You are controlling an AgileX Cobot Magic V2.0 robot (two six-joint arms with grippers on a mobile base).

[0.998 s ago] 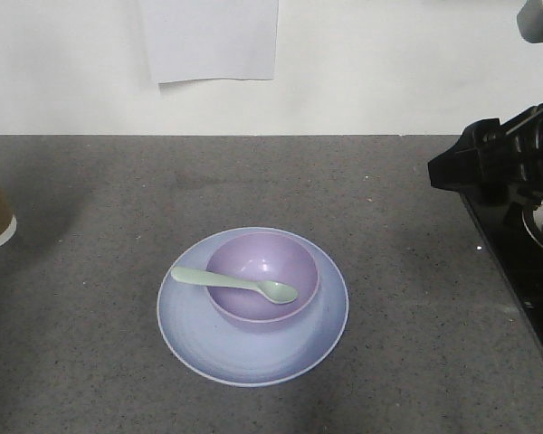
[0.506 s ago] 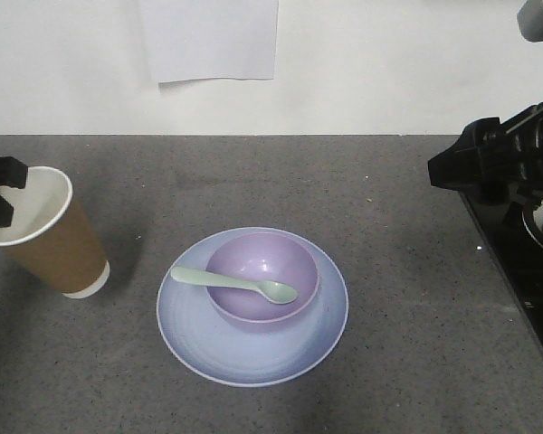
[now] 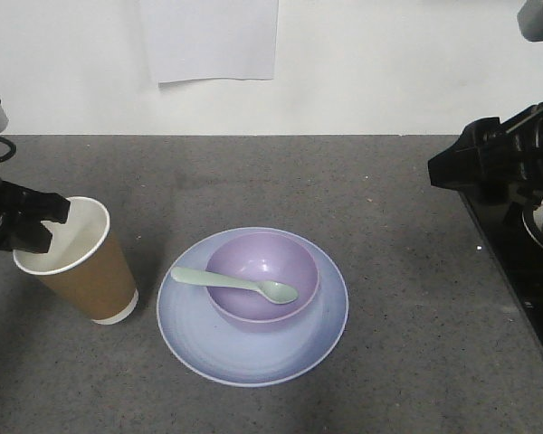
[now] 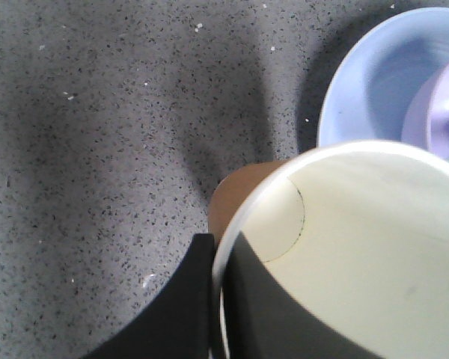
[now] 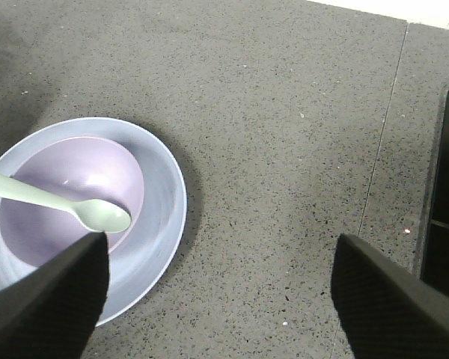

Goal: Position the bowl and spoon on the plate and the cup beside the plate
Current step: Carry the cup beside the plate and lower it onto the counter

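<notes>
Cup (image 3: 77,262) moved nearer plate (image 3: 253,357), left jaws pinching its rim, right jaws spread open

The bowl (image 3: 262,274) sits on the plate (image 3: 213,348), in the middle of the surface (image 3: 389,208). The spoon (image 3: 233,285) lies across the bowl. The cup (image 3: 79,262) is just left of the plate, tilted.

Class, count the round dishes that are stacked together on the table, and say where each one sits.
2. The pale blue plate lies on the table; the purple bowl sits on it. Nothing seems hidden under them.
</notes>
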